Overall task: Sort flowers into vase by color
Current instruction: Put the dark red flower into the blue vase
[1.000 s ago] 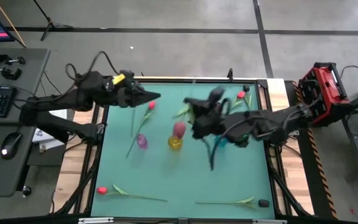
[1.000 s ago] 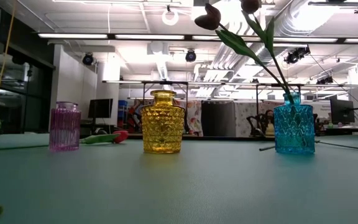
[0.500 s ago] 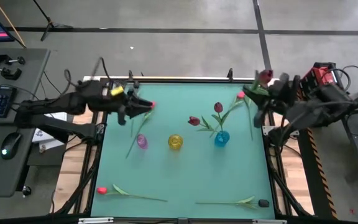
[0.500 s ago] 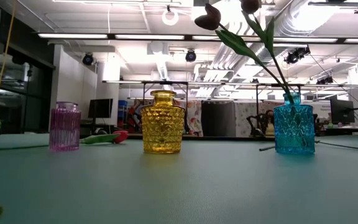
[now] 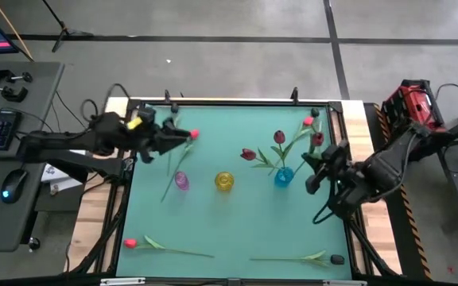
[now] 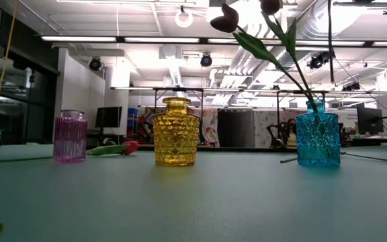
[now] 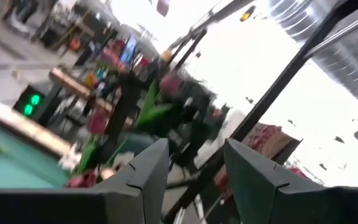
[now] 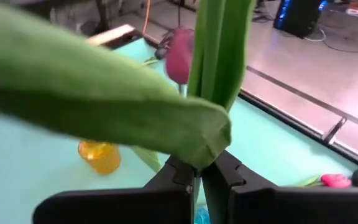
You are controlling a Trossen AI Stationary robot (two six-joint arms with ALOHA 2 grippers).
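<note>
Right gripper point(image 5: 315, 168) grips a maroon tulip point(image 5: 317, 140) beside blue vase point(image 5: 284, 176)

Bright, even light from ceiling strip lamps point(image 6: 113, 38); shadows on the green table point(image 5: 237, 222) stay faint. The left wrist view is smeared, probably by motion, its upper right glaring white. A close leaf point(image 8: 92, 93) lies out of focus

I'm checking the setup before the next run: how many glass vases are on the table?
3, in a row mid-table: a small pink glass vase on the left, a yellow glass vase in the middle, a blue glass vase holding dark tulips on the right.
</note>
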